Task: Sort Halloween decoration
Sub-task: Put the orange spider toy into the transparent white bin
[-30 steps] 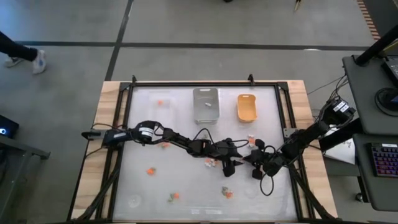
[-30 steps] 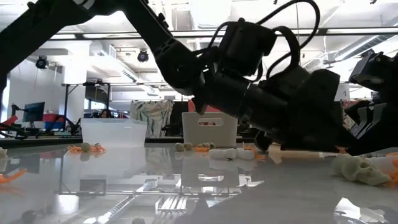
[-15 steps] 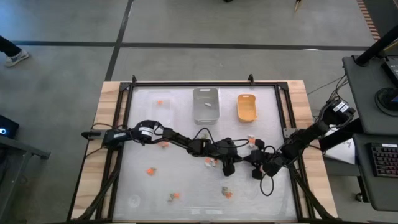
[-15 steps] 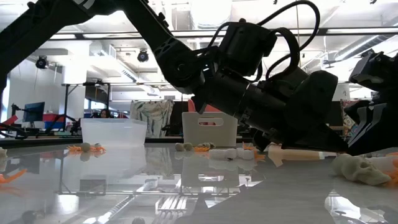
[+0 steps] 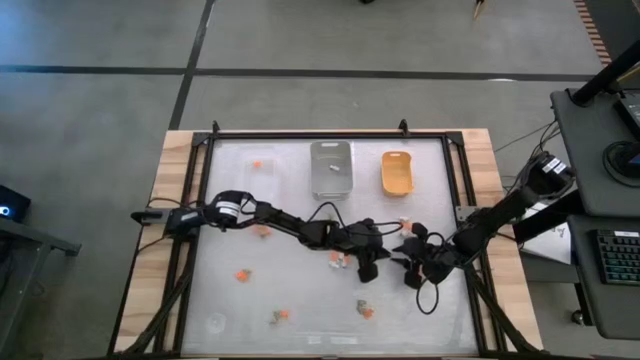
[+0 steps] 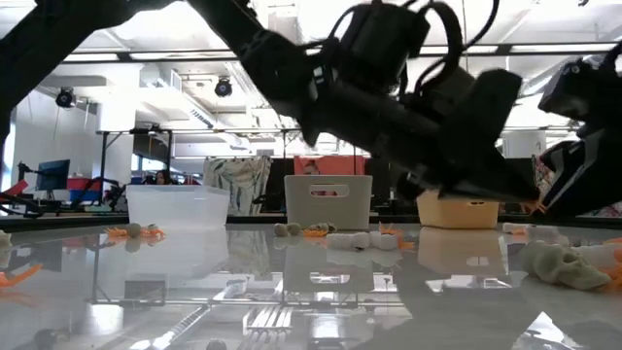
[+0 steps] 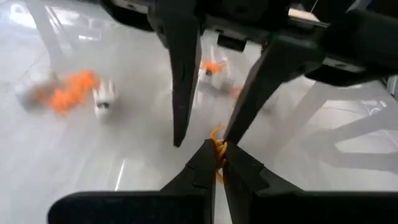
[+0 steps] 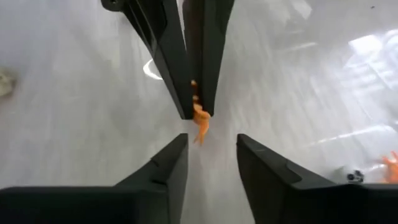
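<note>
Halloween decoration pieces lie scattered over the white table, and one small orange trinket is pinched between the pressed-together fingers of the left gripper, a little in front of the orange-yellow tray. The right wrist view shows that same orange piece hanging from the left gripper's closed tips. Facing it tip to tip, the right gripper has its jaws spread, one finger on either side of the trinket without touching it. Both grippers meet above the table, in front of the gap between the grey tray and the orange-yellow tray.

The clear tray, to the left of the grey tray along the far edge, holds one orange piece. A small pale piece lies in the grey tray. Other trinkets lie loose nearer the front: an orange one in front of the clear tray, an orange and pale pair near the front edge, another in front of the grippers, and a pale cluster just beside the left arm. In the low view a tan skull-like piece lies on the table at the right.
</note>
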You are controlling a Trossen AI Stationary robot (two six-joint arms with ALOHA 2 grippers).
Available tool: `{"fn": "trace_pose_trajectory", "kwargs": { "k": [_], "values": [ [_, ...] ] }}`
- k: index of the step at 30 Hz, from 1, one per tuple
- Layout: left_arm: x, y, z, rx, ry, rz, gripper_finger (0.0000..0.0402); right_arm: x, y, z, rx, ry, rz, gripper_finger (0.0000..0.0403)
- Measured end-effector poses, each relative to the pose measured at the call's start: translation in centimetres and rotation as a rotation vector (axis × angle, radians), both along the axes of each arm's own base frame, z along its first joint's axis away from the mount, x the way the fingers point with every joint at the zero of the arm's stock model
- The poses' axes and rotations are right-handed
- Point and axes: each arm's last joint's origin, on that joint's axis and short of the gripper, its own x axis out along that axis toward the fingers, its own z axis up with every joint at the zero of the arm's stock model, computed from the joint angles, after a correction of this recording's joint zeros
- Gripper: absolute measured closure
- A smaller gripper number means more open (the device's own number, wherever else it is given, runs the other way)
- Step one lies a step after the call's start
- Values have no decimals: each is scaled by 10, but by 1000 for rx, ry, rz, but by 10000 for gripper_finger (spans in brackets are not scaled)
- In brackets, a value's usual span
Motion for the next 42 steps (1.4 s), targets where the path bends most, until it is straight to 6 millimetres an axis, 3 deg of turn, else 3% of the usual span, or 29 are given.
{"fn": "trace_pose_trajectory", "kwargs": {
  "k": [6, 13, 17, 23, 30, 35, 39, 42],
  "values": [
    [-9, 1, 30, 71, 57, -30, 400, 3, 1, 27, 11, 11, -29, 233],
    [-36, 6, 80, 206, 196, -76, 400, 9, 0, 67, 37, -93, -60, 211],
    [-66, 14, 115, 333, 338, 6, 400, 12, -3, 83, 2, -171, -104, 211],
    [-133, 44, 152, 500, 674, 202, 401, 17, -6, 94, -111, -254, -193, 211],
    [-221, 127, 151, 422, 857, 443, 401, 25, -16, 98, -188, -287, -301, 211],
    [-285, 194, 130, 263, 889, 695, 401, 31, -21, 92, -210, -261, -334, 212],
    [-312, 225, 118, 47, 741, 742, 401, 35, -26, 88, -226, -243, -362, 211],
    [-320, 233, 109, -10, 715, 769, 400, 38, -29, 86, -236, -231, -380, 212]
  ]
}}
